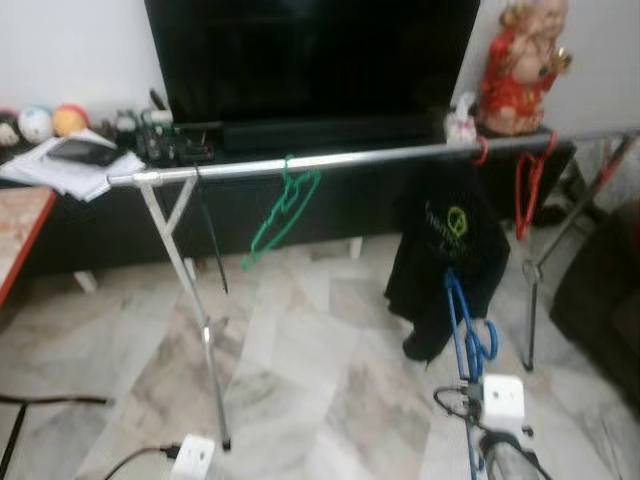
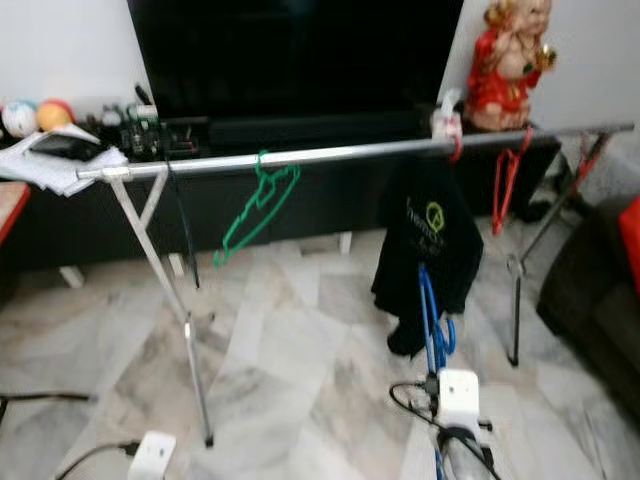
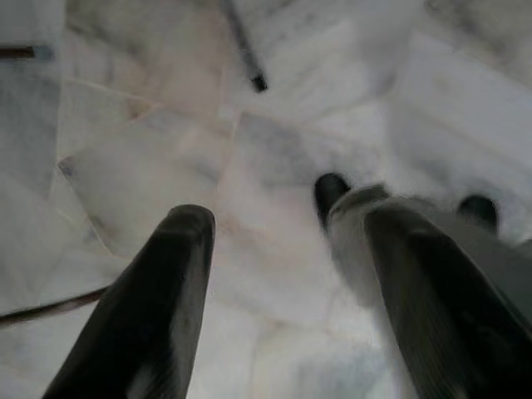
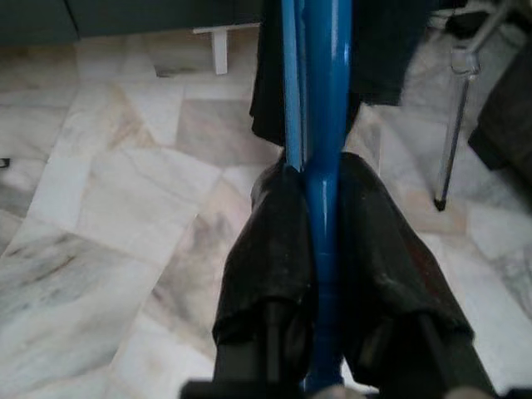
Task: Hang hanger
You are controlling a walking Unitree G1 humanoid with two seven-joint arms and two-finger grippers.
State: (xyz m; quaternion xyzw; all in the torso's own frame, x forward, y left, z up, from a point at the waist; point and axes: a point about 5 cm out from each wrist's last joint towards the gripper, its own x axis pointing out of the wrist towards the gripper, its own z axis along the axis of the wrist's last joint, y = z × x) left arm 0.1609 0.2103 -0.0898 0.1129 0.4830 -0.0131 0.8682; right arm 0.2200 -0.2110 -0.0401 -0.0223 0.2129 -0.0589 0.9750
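The right gripper (image 4: 320, 249) is clamped on the blue hanger (image 1: 462, 320) at five o'clock, below the rail (image 1: 330, 160); the left gripper (image 3: 283, 274), fingers apart, hangs over the floor (image 3: 249, 141).

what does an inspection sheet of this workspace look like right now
surface: pale marble tile floor, bare where visible
job's things: blue plastic hanger clamped in the right end effector; long silver metal clothes rail ahead
clutter: green plastic hanger, black t-shirt and red hanger on the rail
grippers: right shut on the hanger; left end effector open over the floor
cables: black cord on the floor at left
surroundings: black television, red figurine, papers on the cabinet
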